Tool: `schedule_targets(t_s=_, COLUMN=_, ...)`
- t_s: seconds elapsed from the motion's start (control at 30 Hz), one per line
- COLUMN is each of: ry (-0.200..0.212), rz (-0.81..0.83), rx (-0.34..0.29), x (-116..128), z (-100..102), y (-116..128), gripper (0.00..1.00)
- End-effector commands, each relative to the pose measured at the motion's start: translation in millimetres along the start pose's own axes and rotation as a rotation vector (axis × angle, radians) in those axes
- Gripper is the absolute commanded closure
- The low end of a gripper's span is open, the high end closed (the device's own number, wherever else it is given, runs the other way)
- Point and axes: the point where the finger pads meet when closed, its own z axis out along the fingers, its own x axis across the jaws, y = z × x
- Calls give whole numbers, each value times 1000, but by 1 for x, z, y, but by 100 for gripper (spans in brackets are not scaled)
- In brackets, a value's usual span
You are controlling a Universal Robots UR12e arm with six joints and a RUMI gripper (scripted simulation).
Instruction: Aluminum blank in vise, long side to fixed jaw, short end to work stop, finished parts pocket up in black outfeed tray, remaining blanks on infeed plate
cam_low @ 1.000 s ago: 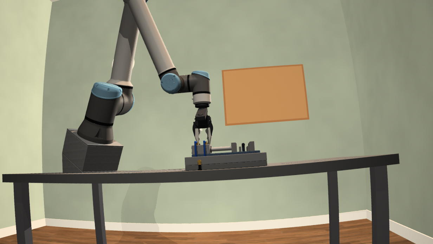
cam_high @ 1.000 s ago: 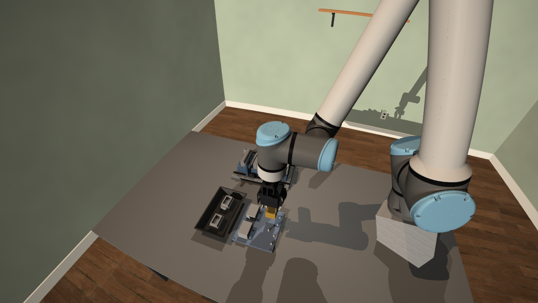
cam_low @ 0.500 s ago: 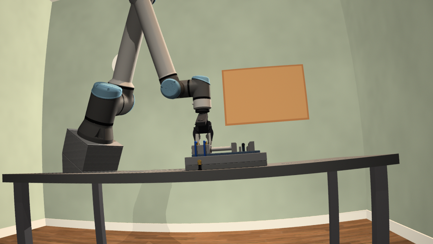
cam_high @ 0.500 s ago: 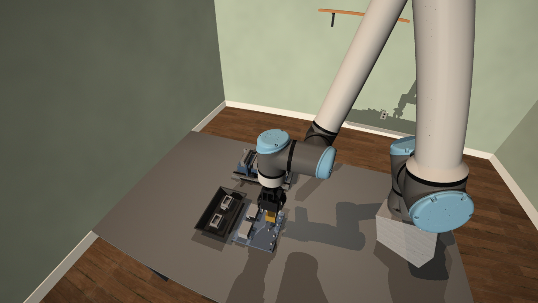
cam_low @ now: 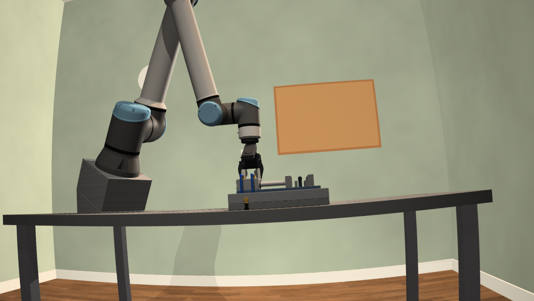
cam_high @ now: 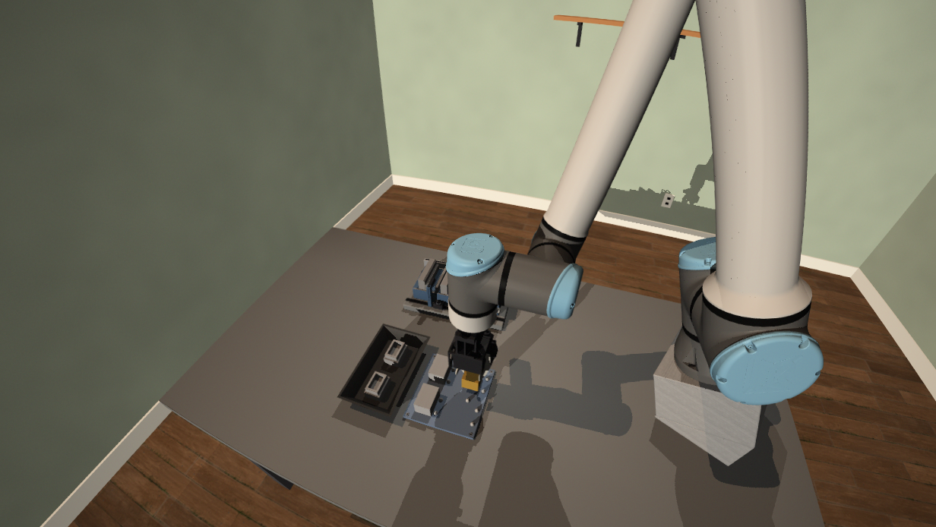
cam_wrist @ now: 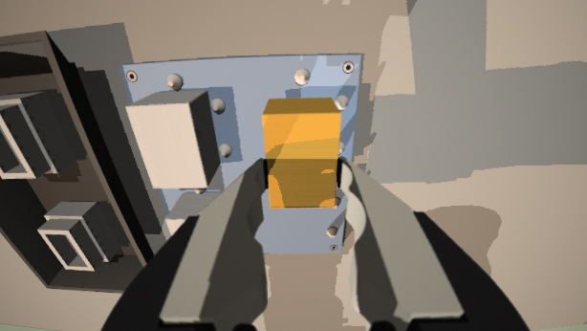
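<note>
The gripper (cam_wrist: pixel 302 179) has its jaws pinching the yellow brass blank (cam_wrist: pixel 301 143) across its two long sides, near the end closest to the wrist camera. The blank hangs low over the infeed plate (cam_wrist: pixel 268 77), above the plate's right-hand half as the wrist view shows it, with pins (cam_wrist: pixel 302 77) standing past its far end and along its right side. Whether its underside already touches the plate is hard to judge from these angles.

On the left half of the infeed plate a gray aluminum blank (cam_wrist: pixel 167 143) lies flat between the pins, and a second gray blank (cam_high: pixel 436 367) lies on the same side, partly hidden behind a gripper finger in the wrist view. Just left of the infeed plate sits the black outfeed tray (cam_high: pixel 353 380), holding two finished parts (cam_high: pixel 394 351) (cam_high: pixel 376 384), both pocket up.

Beyond the infeed plate, on the far side from the top camera, the vise (cam_high: pixel 428 281) stands on the surface (cam_high: pixel 275 327), mostly covered by the arm's wrist joint (cam_high: pixel 478 275). What lies between its jaws cannot be seen.
</note>
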Motion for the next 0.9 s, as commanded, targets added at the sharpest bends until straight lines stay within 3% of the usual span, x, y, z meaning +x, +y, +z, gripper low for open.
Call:
schedule_targets(t_s=0.0, ry=-2, rz=0, rx=0, x=-1, z=3, y=0, gripper=100)
schedule_targets(t_s=0.87, ry=-2, rz=0, rx=0, x=-1, z=5, y=0, gripper=100)
